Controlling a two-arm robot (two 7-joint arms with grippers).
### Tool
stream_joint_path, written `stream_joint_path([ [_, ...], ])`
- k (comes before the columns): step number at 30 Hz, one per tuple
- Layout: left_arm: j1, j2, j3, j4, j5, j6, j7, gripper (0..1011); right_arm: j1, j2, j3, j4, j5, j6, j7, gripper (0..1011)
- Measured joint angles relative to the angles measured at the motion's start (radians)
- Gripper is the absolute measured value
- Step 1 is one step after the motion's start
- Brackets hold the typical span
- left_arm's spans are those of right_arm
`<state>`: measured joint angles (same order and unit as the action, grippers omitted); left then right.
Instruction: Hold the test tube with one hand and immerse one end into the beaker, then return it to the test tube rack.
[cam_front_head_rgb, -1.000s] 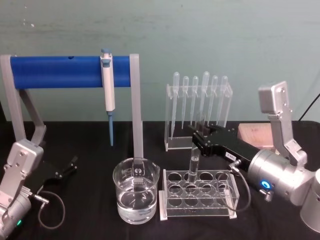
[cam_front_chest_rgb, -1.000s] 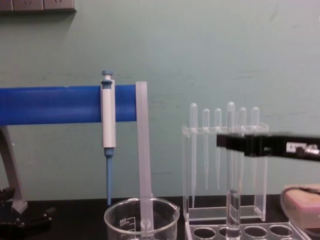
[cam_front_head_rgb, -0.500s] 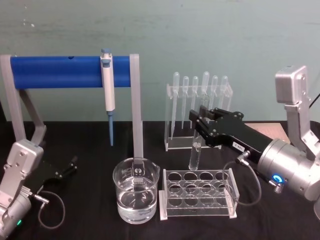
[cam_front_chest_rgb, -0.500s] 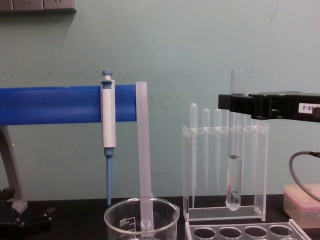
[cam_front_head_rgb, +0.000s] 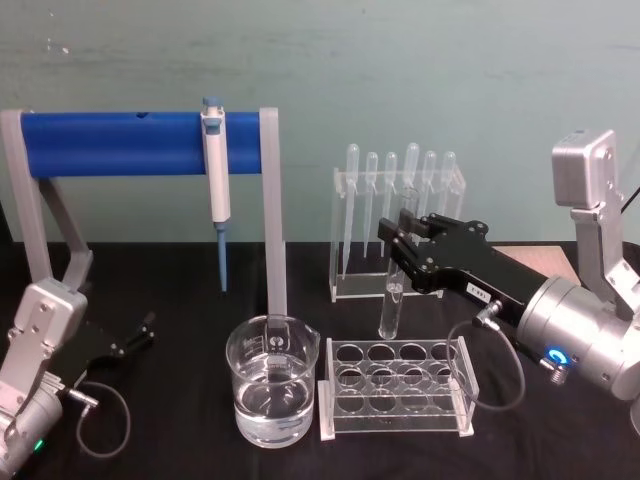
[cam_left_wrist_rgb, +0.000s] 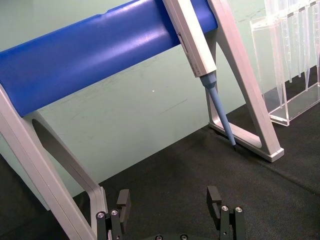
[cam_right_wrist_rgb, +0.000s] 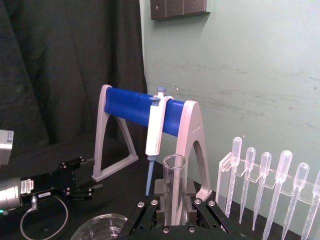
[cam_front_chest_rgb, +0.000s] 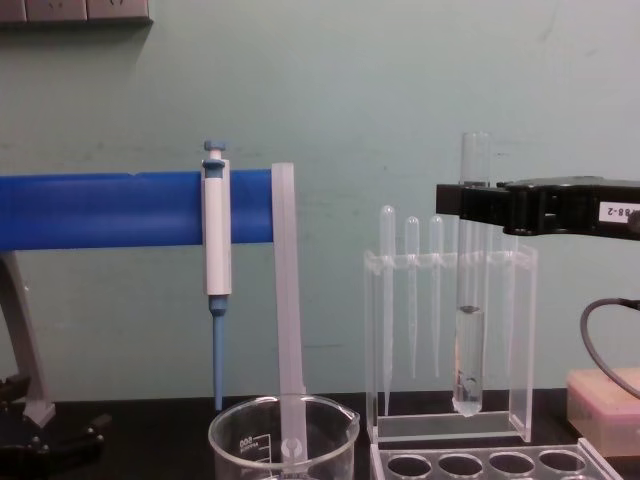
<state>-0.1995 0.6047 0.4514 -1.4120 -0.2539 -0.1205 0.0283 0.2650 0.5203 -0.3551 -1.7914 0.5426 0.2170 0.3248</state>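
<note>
R claw (cam_front_head_rgb: 395, 240) clamped aloft; L claw (cam_front_head_rgb: 140, 332) parked.

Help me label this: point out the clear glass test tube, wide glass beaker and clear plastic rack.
Clear glass test tube (cam_front_chest_rgb: 468, 345), chest view, lower body.
Wide glass beaker (cam_front_head_rgb: 272, 398), head view, front wall.
Clear plastic rack (cam_front_head_rgb: 395, 422), head view, front wall.

the left gripper (cam_left_wrist_rgb: 169, 196) hovers low over the black tabletop (cam_left_wrist_rgb: 200, 165) with its fingers spread apart. beyond it, a blue bar (cam_left_wrist_rgb: 100, 60) rests on a grey stand (cam_left_wrist_rgb: 250, 100). a pipettor (cam_left_wrist_rgb: 192, 40) hangs from the bar, near a clear pipette rack (cam_left_wrist_rgb: 290, 65).
</note>
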Motion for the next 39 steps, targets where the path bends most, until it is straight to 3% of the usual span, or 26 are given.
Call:
stream_joint_path([
  [39,0.000,0.000,0.000,0.000,0.000,0.000,0.000,1000,0.000,0.000,0.000,-0.002,0.003,0.003,0.001,224],
])
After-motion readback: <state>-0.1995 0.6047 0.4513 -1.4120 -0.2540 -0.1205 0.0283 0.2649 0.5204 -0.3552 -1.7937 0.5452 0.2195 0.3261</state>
